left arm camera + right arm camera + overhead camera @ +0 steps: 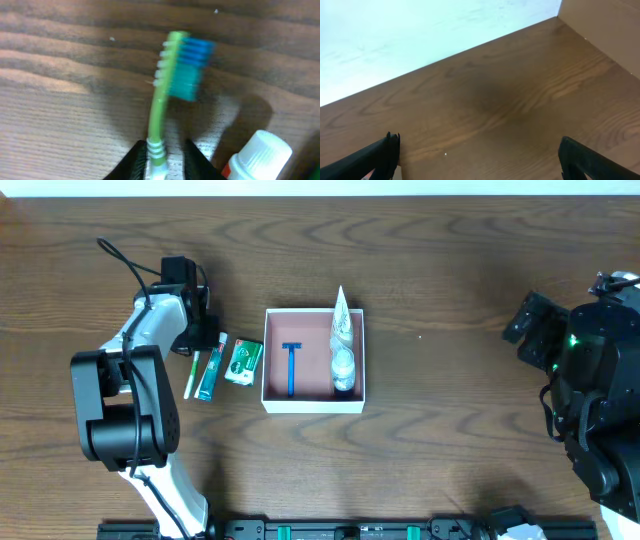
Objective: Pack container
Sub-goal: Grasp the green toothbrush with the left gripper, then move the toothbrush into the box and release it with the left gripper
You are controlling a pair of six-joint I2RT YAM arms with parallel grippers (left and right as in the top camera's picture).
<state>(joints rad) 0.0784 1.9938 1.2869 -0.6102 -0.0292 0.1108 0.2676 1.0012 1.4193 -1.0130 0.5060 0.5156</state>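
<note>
The container (313, 405) is a shallow white-walled box with a reddish-brown floor at the table's middle. It holds a blue razor (291, 367), a white tube (345, 320) and a small bottle (343, 368). My left gripper (198, 332) is at the far left, low over a green toothbrush with blue bristles (172, 65). Its fingers (167, 157) straddle the handle, the left finger touching it and a gap on the right. My right gripper (482, 165) is wide open and empty at the far right.
A toothpaste tube (210, 372) lies beside the toothbrush (188, 380), and its white cap shows in the left wrist view (257, 152). A small green-and-white packet (243, 362) lies between the toothpaste and the container. The right arm (585, 380) is at the table's right edge.
</note>
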